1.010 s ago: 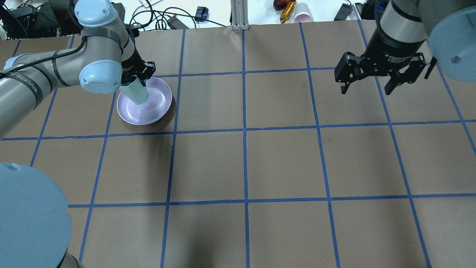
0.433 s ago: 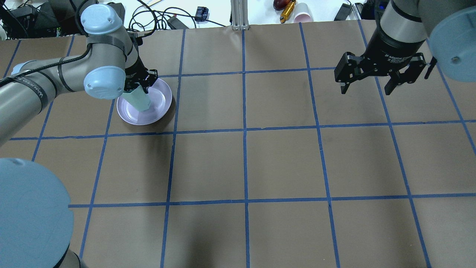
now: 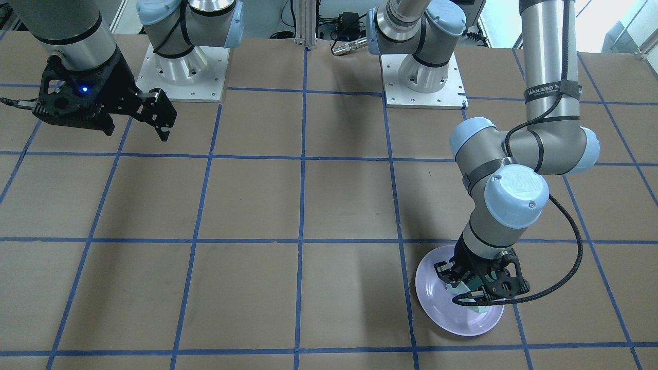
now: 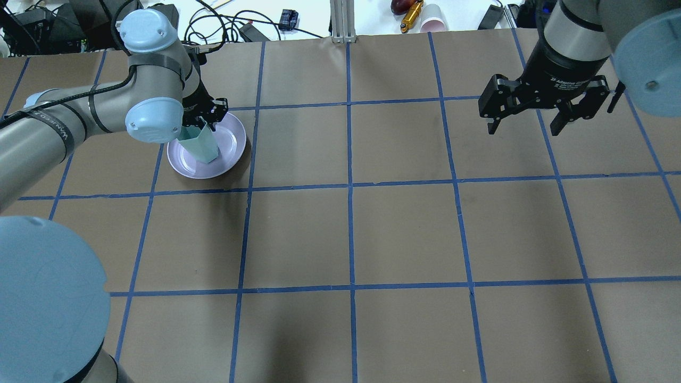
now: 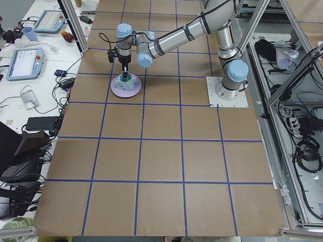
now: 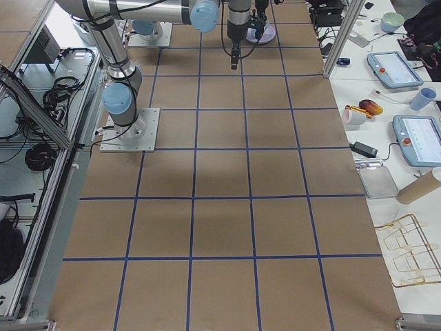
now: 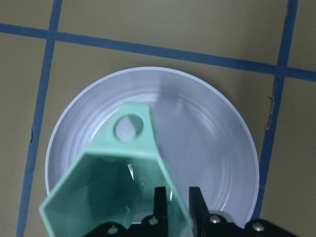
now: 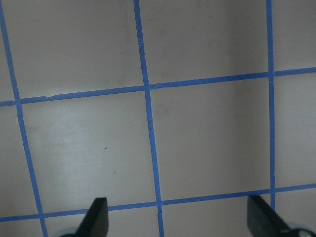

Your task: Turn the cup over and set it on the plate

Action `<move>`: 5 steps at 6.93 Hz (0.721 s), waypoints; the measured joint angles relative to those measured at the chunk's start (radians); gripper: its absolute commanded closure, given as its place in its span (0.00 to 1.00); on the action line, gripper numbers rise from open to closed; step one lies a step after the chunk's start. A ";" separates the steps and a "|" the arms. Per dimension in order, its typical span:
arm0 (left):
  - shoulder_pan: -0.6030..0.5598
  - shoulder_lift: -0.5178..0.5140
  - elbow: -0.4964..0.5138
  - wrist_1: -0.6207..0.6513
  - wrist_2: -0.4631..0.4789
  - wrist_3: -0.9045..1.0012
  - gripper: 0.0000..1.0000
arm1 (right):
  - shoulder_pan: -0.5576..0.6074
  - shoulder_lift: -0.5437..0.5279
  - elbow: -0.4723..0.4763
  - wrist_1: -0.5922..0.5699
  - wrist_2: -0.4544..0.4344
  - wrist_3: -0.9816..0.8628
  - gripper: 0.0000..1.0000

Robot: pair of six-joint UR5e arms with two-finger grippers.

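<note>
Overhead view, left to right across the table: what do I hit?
plate, with the cup over it in the left end effector → metal post at the far edge → right end effector, open.

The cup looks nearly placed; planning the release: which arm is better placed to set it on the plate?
Left. The left gripper is starting to open on the cup, mouth up over the plate; the right gripper hangs open far across the table.
</note>
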 measured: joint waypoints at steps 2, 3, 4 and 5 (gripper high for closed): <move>-0.001 0.022 0.002 -0.031 -0.018 0.006 0.00 | 0.000 0.000 0.000 0.000 0.000 0.000 0.00; -0.001 0.046 0.010 -0.052 -0.030 0.007 0.00 | 0.000 0.000 0.000 0.000 0.000 0.000 0.00; -0.001 0.073 0.025 -0.088 -0.035 0.007 0.00 | 0.000 0.000 0.000 0.000 0.000 0.000 0.00; -0.001 0.101 0.050 -0.148 -0.037 0.007 0.00 | 0.000 0.000 0.000 0.000 0.001 0.000 0.00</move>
